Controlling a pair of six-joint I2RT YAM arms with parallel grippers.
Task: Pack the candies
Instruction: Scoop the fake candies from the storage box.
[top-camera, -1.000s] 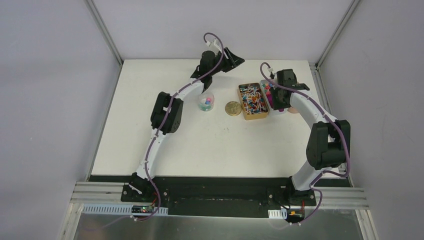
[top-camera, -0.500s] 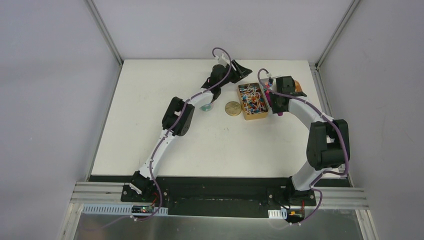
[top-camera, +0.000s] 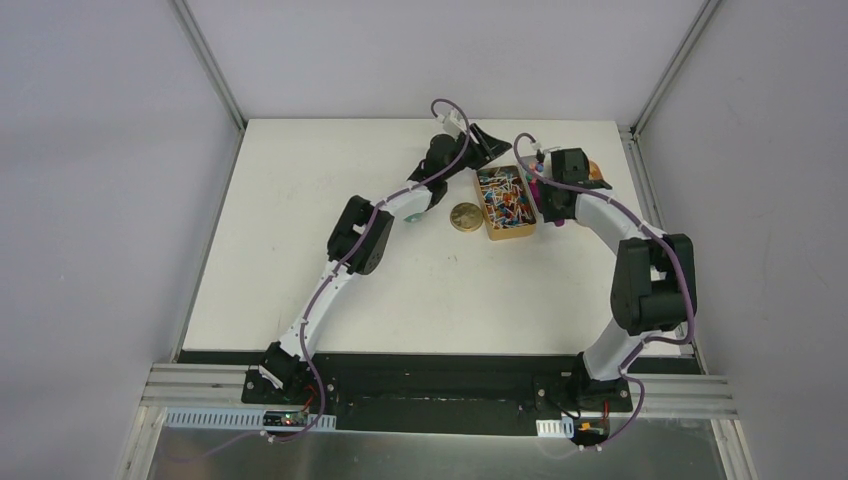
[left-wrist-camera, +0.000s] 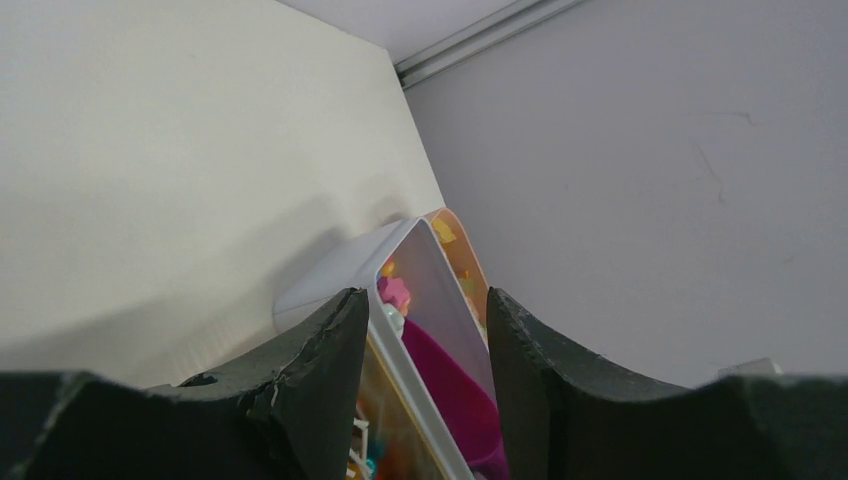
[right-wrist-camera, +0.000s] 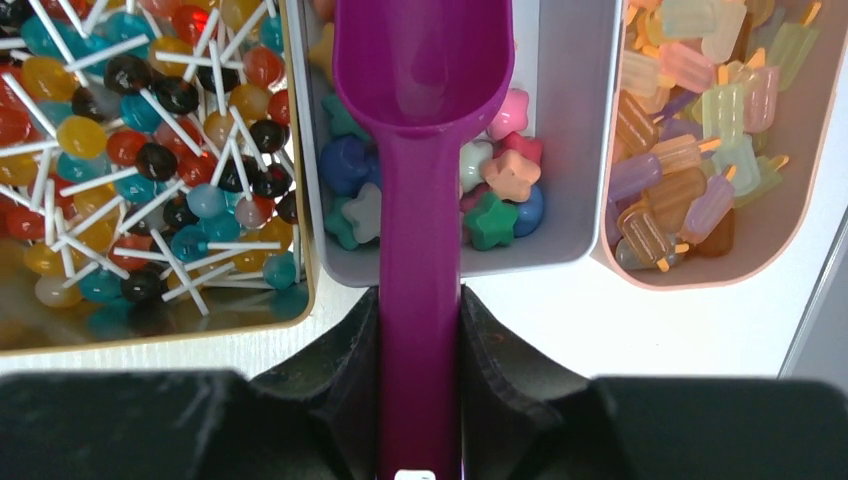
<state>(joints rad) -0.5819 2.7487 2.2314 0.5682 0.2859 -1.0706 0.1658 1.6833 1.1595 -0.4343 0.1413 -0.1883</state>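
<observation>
Candies (right-wrist-camera: 510, 175) beneath purple scoop (right-wrist-camera: 420, 200) — right gripper (right-wrist-camera: 418, 310) clamps it, left gripper (left-wrist-camera: 425, 310) half-open, empty.

3 trays side by side on counter (top-camera: 420, 290): lollipop tin (right-wrist-camera: 150, 342) left, middle tray (right-wrist-camera: 570, 150) holds candies (right-wrist-camera: 500, 190) plus scoop (right-wrist-camera: 420, 120), popsicle tray (right-wrist-camera: 790, 170) right. Round lid (top-camera: 465, 217) sits left of tin.

White table (top-camera: 300, 260), plain grey walls (top-camera: 100, 150).

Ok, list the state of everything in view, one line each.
White tray: open, star candies inside.
Scoop: gripped by right jaws, empty, over white tray.
Tin: open, full of lollipops.
Pink tray: open, holds popsicle candies.
Lid: flat on table.
Left jaws: apart, facing white tray.
</observation>
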